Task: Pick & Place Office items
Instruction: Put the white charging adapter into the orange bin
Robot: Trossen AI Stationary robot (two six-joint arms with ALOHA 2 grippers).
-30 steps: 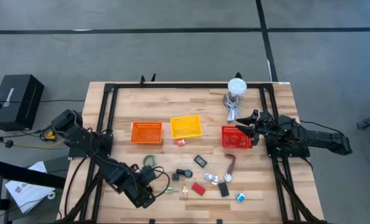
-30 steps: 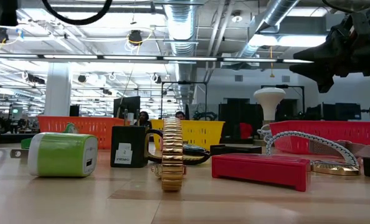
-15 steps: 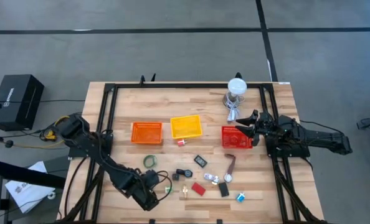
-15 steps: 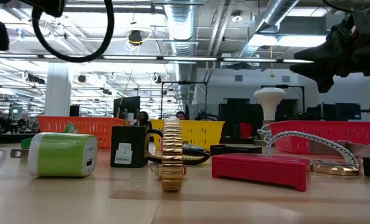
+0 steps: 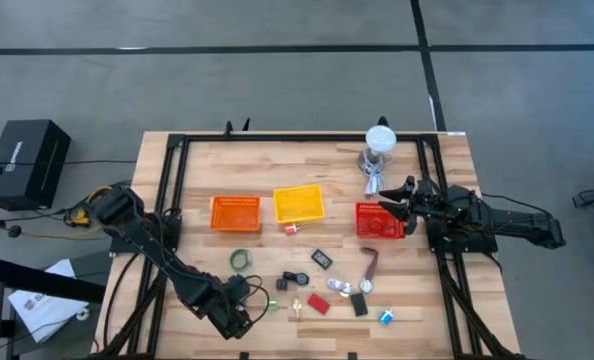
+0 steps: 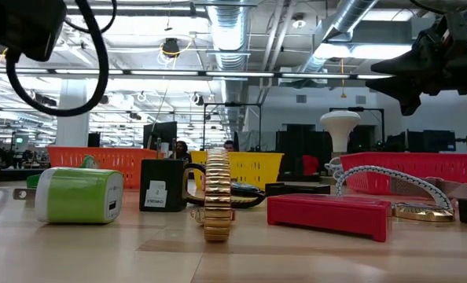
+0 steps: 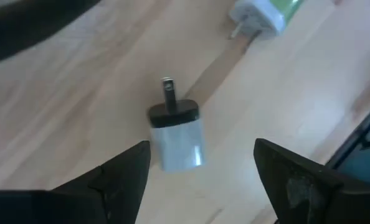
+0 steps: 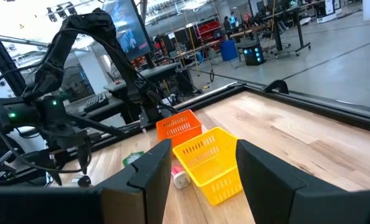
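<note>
Black-capped charger between spread left pincer fingers, untouched.

We see a wooden table on grey concrete floor, crossed by 2 dark lines. Beyond it, an open hall (bright ceiling lights, exposed ducts) with a white pillar.

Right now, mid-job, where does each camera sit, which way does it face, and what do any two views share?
High: above, straight down; both arms, left end effector, right end effector.
Low: table height, looking across past the green charger into the room.
Left wrist: down between its open fingers at a white plug on the wood.
Right wrist: across the table between open fingers at the yellow bin.
Shared: the yellow bin also shows in high and low.
</note>
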